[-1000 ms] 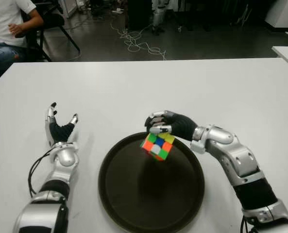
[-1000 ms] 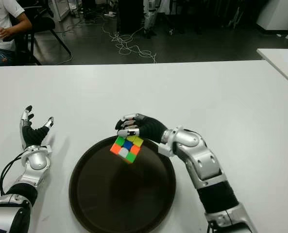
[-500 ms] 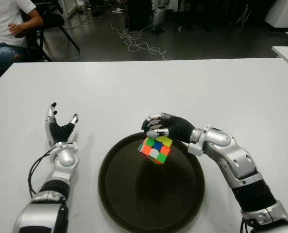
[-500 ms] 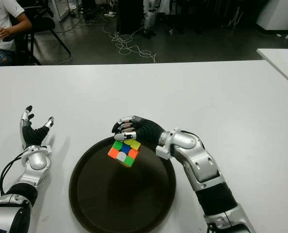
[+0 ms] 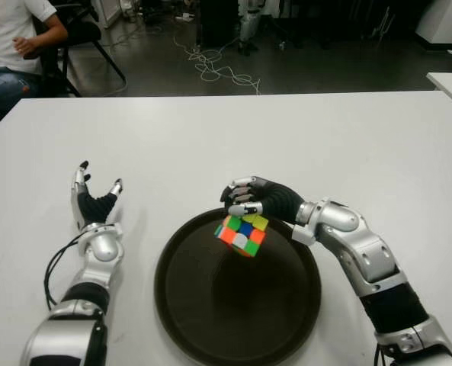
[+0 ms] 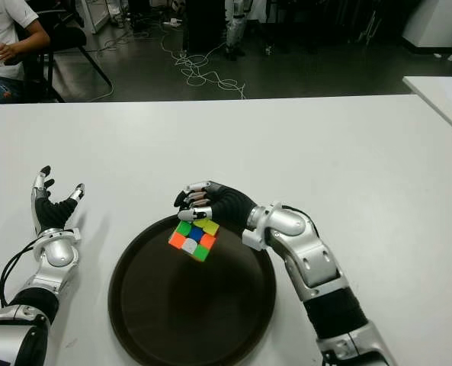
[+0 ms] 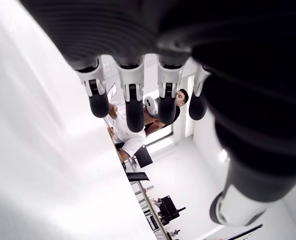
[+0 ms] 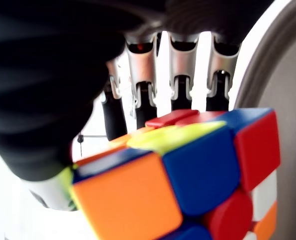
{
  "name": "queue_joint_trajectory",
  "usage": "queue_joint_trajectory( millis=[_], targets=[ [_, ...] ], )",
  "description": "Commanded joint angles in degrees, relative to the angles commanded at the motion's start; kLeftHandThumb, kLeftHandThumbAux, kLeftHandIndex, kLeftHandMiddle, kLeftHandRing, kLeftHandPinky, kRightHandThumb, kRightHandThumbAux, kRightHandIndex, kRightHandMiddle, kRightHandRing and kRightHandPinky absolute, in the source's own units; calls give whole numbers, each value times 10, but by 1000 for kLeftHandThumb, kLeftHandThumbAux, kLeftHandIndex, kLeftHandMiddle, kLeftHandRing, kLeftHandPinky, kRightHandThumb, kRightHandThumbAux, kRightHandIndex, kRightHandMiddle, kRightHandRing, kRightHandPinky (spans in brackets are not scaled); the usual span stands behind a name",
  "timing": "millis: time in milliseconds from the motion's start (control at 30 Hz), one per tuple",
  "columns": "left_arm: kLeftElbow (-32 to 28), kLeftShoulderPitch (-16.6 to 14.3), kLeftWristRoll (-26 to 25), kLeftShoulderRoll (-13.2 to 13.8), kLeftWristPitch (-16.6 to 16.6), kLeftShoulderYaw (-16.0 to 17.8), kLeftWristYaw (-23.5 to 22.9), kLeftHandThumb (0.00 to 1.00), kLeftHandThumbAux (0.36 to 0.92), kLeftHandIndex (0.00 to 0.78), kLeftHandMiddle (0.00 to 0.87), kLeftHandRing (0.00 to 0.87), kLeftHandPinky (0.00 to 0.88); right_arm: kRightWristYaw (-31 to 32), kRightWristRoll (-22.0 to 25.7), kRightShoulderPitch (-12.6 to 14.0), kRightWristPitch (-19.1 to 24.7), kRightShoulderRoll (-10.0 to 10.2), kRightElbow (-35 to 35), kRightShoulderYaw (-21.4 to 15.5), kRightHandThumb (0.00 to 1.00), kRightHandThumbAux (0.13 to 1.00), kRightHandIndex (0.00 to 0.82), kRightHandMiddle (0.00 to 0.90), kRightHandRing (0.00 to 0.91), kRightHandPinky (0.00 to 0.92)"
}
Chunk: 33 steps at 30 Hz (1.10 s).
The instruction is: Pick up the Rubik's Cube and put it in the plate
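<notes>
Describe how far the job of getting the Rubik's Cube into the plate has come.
Done: the right robot hand has picked up the Rubik's Cube. In hand: it holds the cube over the plate. Left: lower and release it. The left robot hand shows open, left of the plate.

Glossy plastic cube, dark matt plate, smooth white desk.

The Rubik's Cube [image 5: 241,233] shows shiny plastic tiles in orange, blue, green and yellow, gripped in the right robot hand [image 5: 250,200], whose black covering looks like matt fabric or rubber over polished silver metal joints. The round plate [image 5: 286,320] is dark brown with a dull sheen. The desk [image 5: 286,137] is smooth, matt white. The left robot hand [image 5: 94,206] has the same black-and-silver finish.
</notes>
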Motion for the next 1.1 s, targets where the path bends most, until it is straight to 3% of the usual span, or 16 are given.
queue_joint_trajectory(
  millis=[33,67,167,233,467,767,1100],
  targets=[
    [0,0,0,0,0,0,0,0,749,95,126,127,120,-2,-1,0,0,1,1,0,374,749,310,401,437,451],
    [1,0,0,0,-1,0,1,0,750,95,126,128,120,0,0,-2,-1,3,7,0,256,756,272,371,407,424],
    [1,0,0,0,-2,0,1,0,744,93,122,124,116,7,6,-5,-1,6,17,-2,83,768,141,239,262,249],
    [1,0,0,0,-3,0,1,0,743,97,129,131,128,12,10,-7,0,8,21,-4,42,772,92,185,200,188],
    [2,0,-1,1,-8,1,1,0,771,101,130,130,112,63,33,-22,-33,18,77,-15,2,768,7,48,30,46],
    [1,0,-4,-1,-10,4,0,0,753,101,138,139,128,91,31,-27,-91,26,115,-23,0,702,0,3,0,22],
    [1,1,-6,-4,-12,6,0,0,766,106,135,134,119,104,25,-33,-129,29,151,-26,0,674,0,12,0,33]
  ],
)
